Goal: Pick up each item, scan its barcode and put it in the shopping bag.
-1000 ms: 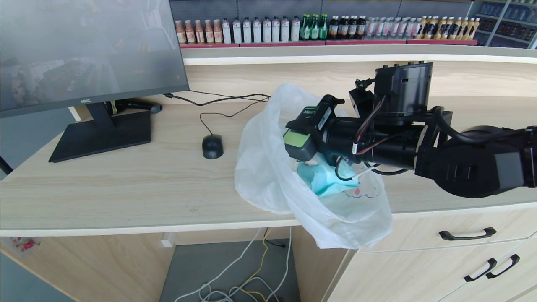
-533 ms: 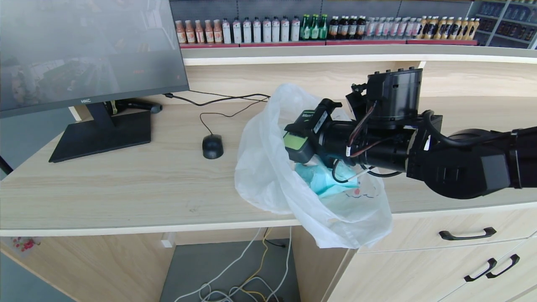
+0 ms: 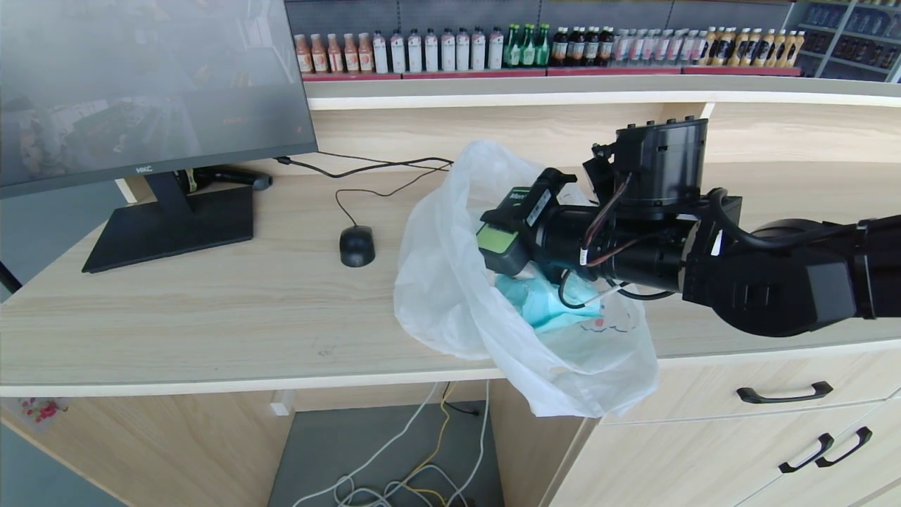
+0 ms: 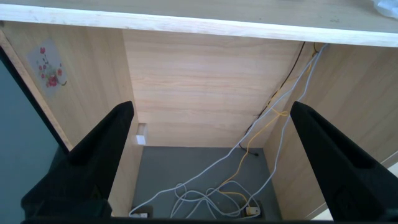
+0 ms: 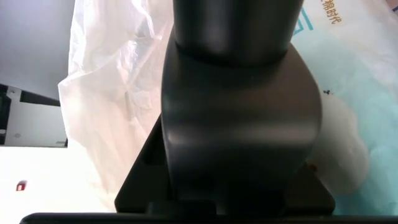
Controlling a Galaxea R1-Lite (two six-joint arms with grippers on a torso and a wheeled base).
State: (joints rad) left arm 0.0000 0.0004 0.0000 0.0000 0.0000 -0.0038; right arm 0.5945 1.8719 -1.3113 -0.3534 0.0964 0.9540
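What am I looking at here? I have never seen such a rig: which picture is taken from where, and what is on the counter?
This is a two-armed robot at a shop counter. The wide picture comes from a camera on its head; the other two from its wrists. From the head, the right hand sits at the mouth of a white shopping bag on the counter, with a teal package inside. A monitor and a mouse stand there. In the right wrist view a dark shape is close to the lens; I cannot tell whether that hand holds anything. The left hand is open and empty, in front of the counter's edge, facing loose cables.
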